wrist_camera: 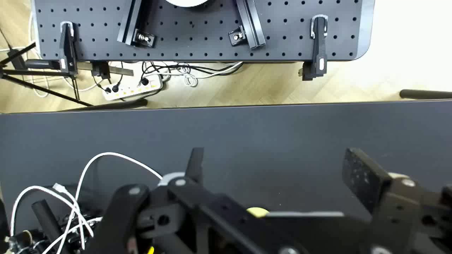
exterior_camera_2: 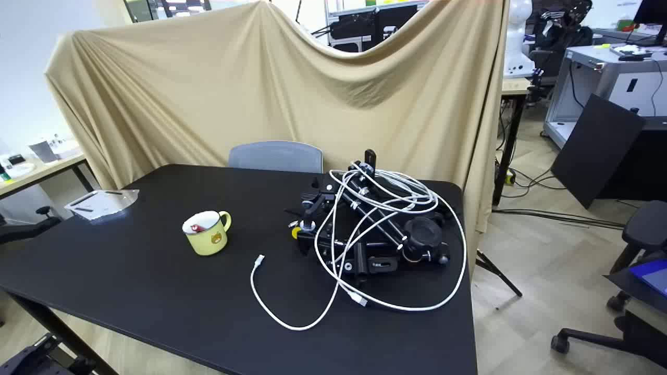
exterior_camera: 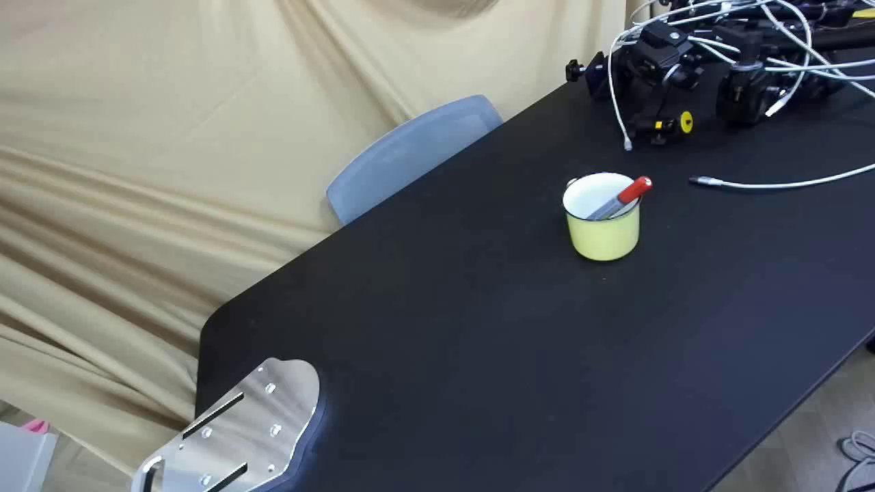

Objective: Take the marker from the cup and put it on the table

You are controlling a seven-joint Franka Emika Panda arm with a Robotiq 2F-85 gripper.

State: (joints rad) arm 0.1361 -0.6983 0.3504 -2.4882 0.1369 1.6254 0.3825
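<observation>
The pale yellow-green cup [exterior_camera: 605, 239] stands upright on the black table [exterior_camera: 437, 342], with its handle showing in an exterior view [exterior_camera_2: 225, 221]. The marker [exterior_camera: 621, 199] leans inside the cup; its red end sticks up over the rim and its lower body is hidden by the cup wall. The red end also shows in an exterior view [exterior_camera_2: 198, 228]. My gripper [wrist_camera: 277, 158] shows only in the wrist view, its fingers wide apart with nothing between them, above the table [wrist_camera: 247, 137]. A small yellow part of the cup [wrist_camera: 257, 211] peeks out behind the gripper; the marker is hidden there.
Black tripod gear [exterior_camera_2: 375, 234] with coiled white cables [exterior_camera_2: 417, 307] lies at one end of the table. A shiny plate [exterior_camera: 239, 424] lies at the opposite end. A grey-blue chair [exterior_camera: 417, 154] stands at the curtain side. The perforated base plate [wrist_camera: 212, 46] lies beyond the table's edge, past a floor gap.
</observation>
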